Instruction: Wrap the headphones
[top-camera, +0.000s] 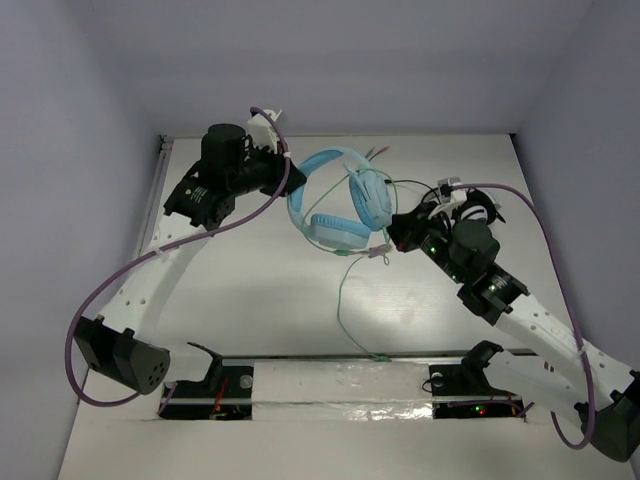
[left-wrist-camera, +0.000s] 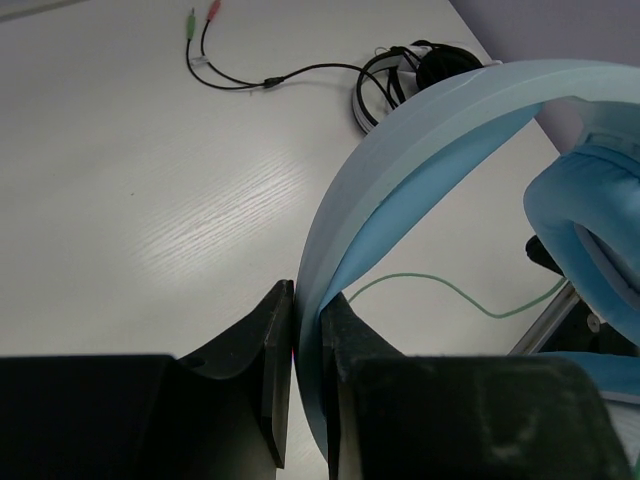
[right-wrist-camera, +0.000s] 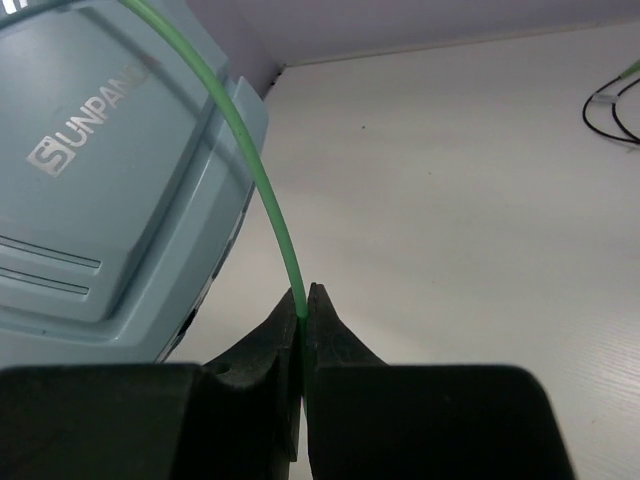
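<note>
The light-blue headphones (top-camera: 345, 200) are held up over the middle of the table. My left gripper (top-camera: 290, 176) is shut on their wide headband (left-wrist-camera: 420, 150), which runs up from between the jaws (left-wrist-camera: 307, 300). A padded earcup (left-wrist-camera: 590, 230) hangs at the right of that view. My right gripper (top-camera: 396, 232) sits just right of the earcups, shut on the thin green cable (right-wrist-camera: 255, 170), which curves up from the jaws (right-wrist-camera: 303, 300) past an earcup's outer shell (right-wrist-camera: 110, 170). The rest of the cable (top-camera: 345, 300) loops down towards the near edge.
Smaller black-and-white headphones (top-camera: 470, 205) lie behind my right gripper, with their dark cable (left-wrist-camera: 260, 80) and plugs (left-wrist-camera: 200, 20) spread on the table. The cable's end (top-camera: 380, 358) reaches the arm bases' rail (top-camera: 340, 372). Walls close in the back and sides.
</note>
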